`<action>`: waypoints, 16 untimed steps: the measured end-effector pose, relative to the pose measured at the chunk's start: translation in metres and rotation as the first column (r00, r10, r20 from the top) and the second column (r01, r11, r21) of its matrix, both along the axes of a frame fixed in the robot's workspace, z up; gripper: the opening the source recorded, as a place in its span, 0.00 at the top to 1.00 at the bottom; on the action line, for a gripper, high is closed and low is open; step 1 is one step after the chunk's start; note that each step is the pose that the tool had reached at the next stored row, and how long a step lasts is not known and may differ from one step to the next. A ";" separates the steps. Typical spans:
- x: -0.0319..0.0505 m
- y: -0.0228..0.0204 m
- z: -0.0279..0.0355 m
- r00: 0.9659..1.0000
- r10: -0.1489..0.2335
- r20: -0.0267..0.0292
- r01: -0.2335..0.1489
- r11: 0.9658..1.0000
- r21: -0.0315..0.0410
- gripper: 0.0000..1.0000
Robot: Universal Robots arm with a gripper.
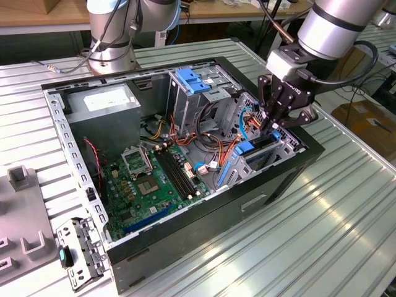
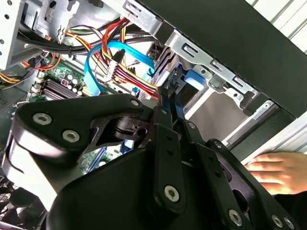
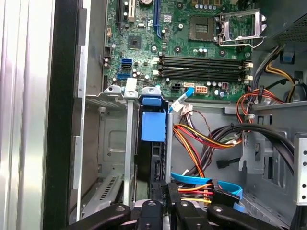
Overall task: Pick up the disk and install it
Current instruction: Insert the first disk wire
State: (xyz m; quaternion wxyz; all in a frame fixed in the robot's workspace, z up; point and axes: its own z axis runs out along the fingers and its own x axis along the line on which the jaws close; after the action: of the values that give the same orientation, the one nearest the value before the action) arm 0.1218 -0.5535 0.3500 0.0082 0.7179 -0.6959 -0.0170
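The disk (image 1: 247,148) stands on edge in the drive bay at the case's corner on the exterior view's right, its blue plastic bracket (image 3: 152,124) showing at the end. In the first wrist view it sits between the bay's metal rails. My gripper (image 1: 271,124) hangs over the bay from above, and its black fingers (image 2: 165,124) are drawn together on the thin blue edge of the disk (image 2: 178,112). In the first wrist view my gripper (image 3: 169,194) meets the near end of the disk.
The open computer case (image 1: 291,179) lies on a ribbed metal table. Inside are a green motherboard (image 1: 154,179), a grey metal box (image 1: 102,102), a light-blue latch plate (image 1: 195,80) and bundled cables (image 3: 201,139) beside the bay. A person's hand (image 2: 278,172) rests outside the case.
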 end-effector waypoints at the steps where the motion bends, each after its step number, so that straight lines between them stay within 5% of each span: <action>1: 0.0000 -0.0004 -0.0002 1.000 -0.002 0.000 0.002 1.000 0.000 0.84; 16: -0.0003 -0.0046 -0.0034 1.000 -0.004 0.000 0.004 1.000 0.000 0.84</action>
State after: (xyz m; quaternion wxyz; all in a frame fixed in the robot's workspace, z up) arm 0.1215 -0.5582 0.3466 0.0082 0.7165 -0.6973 -0.0169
